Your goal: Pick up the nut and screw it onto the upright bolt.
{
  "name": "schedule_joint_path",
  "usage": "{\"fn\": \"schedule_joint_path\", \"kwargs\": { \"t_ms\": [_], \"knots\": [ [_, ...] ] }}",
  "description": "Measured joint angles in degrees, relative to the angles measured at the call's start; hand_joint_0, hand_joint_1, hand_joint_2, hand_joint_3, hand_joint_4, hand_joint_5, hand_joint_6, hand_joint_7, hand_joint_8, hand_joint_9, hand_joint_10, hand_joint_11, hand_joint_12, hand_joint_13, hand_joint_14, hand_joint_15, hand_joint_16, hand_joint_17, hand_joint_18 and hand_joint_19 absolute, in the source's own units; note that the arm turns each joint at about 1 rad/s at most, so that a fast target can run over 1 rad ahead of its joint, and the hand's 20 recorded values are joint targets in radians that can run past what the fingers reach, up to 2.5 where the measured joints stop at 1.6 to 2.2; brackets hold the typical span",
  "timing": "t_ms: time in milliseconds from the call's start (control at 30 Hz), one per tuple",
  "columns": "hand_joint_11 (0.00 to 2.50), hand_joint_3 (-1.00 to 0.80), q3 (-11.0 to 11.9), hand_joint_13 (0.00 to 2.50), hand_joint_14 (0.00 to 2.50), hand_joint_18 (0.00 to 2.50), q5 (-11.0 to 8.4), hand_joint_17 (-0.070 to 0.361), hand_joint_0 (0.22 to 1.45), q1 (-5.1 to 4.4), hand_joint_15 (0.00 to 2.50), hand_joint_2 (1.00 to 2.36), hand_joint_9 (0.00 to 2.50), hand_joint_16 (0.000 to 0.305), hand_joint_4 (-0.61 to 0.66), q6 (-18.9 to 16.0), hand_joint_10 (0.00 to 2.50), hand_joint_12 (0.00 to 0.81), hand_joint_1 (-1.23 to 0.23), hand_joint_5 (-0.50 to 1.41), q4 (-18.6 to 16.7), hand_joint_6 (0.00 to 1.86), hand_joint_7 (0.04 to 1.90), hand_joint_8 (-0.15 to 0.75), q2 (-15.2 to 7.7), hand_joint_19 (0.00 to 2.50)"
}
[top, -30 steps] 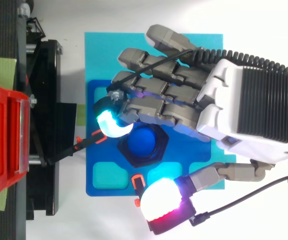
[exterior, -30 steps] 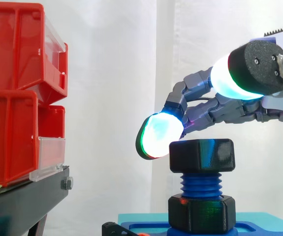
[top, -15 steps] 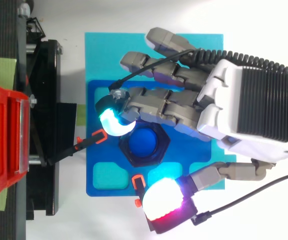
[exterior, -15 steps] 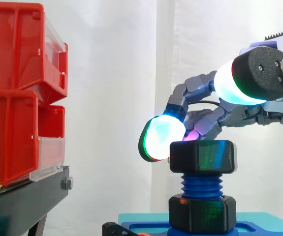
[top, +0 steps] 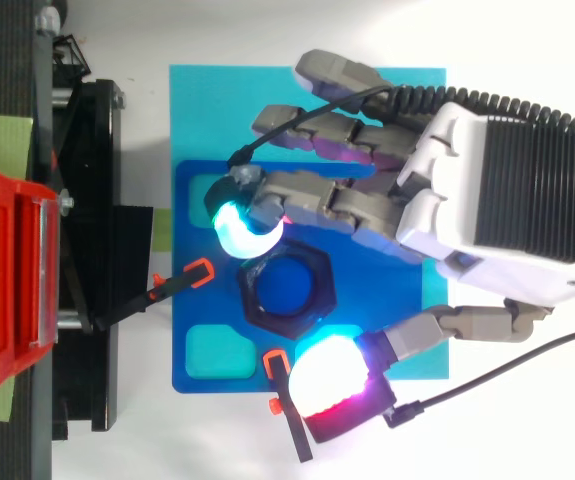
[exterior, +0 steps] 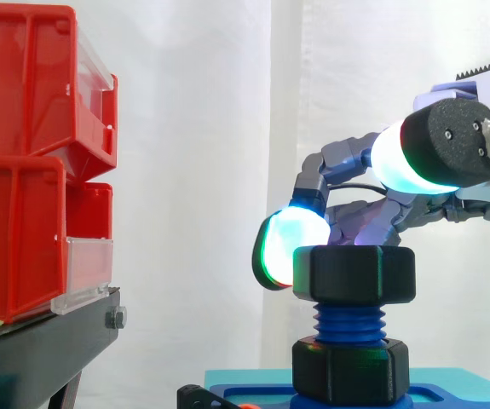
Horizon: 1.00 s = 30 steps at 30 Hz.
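From where I stand, the black nut [exterior: 353,273] is not lying loose anywhere: it sits level at the very top of the blue bolt [exterior: 349,319], with a few turns of coarse thread bare beneath it. Below that thread is a second black hexagonal piece [exterior: 351,371], down at the bolt's foot. From above, the bolt's blue end shows through the middle of the nut. The bolt stands upright in a dark blue fixture [top: 195,310] laid on a cyan plate [top: 227,95], just right of the black stand [exterior: 40,349] that carries the red bins [exterior: 23,153]. The hand [top: 497,190] reaches in from the right and hangs low over the nut, close around it, but I cannot tell whether it has a grip on it. The nut looks to me like printed plastic: light, stiff and a little glossy, so likely to slip if squeezed on its corners. I would take it across two opposite flats and keep it level, since a thread that coarse could jam if the nut tips. By my count there is one bolt, two black hexagonal pieces on it, one hand, and bins stacked in two tiers.
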<state>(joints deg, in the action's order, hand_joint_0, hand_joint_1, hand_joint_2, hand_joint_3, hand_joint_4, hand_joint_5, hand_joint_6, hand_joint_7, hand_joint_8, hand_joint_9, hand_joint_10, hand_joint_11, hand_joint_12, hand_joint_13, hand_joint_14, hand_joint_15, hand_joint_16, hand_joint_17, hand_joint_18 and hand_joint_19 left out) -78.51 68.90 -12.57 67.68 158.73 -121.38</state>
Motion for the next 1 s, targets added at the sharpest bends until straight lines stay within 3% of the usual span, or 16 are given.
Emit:
{"fn": "schedule_joint_path", "kwargs": {
  "t_ms": [400,567,1000],
  "knots": [
    [0.00,-0.50,-0.02,0.62,0.00,0.28,0.01,0.089,0.43,0.76,0.00,1.00,1.17,0.039,0.10,0.00,0.00,0.333,-0.26,0.06,0.78,0.50,1.34,0.254,0.02,0.01],
    [0.00,-0.50,0.00,0.77,0.00,0.47,0.01,0.077,0.43,0.86,0.00,1.00,1.43,0.034,0.06,0.00,0.00,0.282,-0.27,0.10,0.95,0.50,1.36,0.139,0.11,0.07],
    [0.03,-0.50,0.89,1.07,0.00,0.89,0.20,0.061,0.44,1.32,0.00,1.00,1.77,0.027,0.04,-0.09,0.00,0.214,-0.31,0.12,2.73,0.50,1.43,0.119,0.37,0.26]
  ]
}}
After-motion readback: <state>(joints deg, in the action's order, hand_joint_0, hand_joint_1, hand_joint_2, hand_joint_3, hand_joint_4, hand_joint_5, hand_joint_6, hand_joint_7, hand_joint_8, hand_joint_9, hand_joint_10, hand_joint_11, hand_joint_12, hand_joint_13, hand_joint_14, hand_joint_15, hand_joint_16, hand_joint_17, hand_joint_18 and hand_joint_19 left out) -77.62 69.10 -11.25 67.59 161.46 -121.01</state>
